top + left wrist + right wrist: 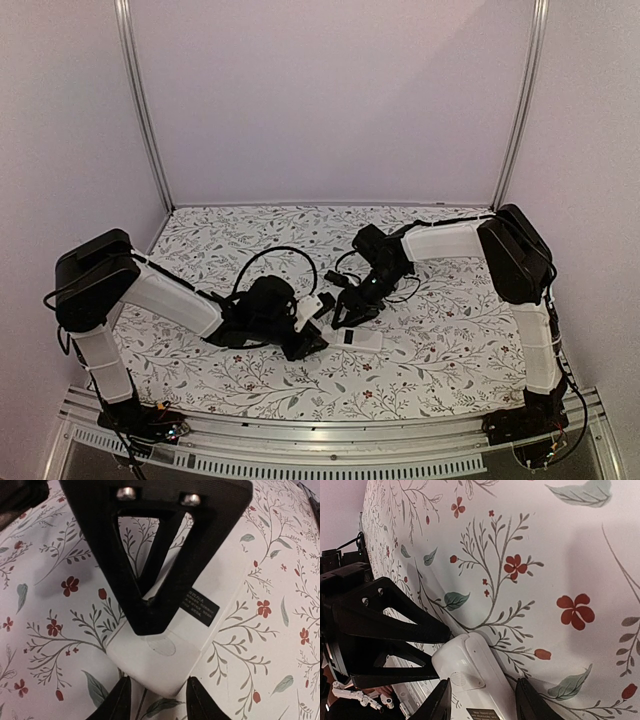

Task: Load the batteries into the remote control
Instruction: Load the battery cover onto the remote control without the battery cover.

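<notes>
**Two grippers meet at one remote**

From above, one white remote lies mid-table on the flowered cloth, only its left end hidden by the two black arms. The close views show its black label. The left gripper has its fingers apart around the remote's round end. The right gripper sits the same way farther along. I cannot tell if either squeezes. One black cable loops behind

The right fingers hide only a part of the remote control, whose label print is illegible.
</notes>
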Motion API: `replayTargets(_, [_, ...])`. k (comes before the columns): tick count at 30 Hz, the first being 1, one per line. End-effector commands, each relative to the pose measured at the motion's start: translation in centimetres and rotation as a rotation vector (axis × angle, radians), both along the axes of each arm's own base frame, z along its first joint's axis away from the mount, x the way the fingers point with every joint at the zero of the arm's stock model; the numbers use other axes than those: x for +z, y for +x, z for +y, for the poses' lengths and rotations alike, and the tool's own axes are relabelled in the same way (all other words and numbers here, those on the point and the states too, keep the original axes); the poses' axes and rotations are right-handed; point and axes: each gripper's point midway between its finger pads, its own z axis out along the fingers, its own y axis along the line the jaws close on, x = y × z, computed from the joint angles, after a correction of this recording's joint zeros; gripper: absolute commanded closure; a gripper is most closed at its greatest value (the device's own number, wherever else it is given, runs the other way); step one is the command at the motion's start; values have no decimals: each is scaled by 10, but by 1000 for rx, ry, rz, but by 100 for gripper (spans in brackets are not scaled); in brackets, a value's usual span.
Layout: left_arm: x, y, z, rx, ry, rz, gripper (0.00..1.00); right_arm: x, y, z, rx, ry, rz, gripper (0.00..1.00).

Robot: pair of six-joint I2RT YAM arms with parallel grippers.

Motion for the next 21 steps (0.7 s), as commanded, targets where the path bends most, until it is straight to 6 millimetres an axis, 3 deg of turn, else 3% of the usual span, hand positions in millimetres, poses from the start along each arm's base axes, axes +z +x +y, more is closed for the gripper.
replayTargets(1, [2,0,-7,-16,4,-12,62,-3,-2,2,12,1,17,56])
replayTargets(14, [-21,5,-2,19,89,52,59,-8,0,-2,10,-30,1,57])
replayTargets(18, [-18,6,0,40,79,73,58,-13,1,-5,10,-53,-10,59])
replayTargets(21, [-13,4,4,46,74,75,52,-17,2,-8,10,-75,-16,60])
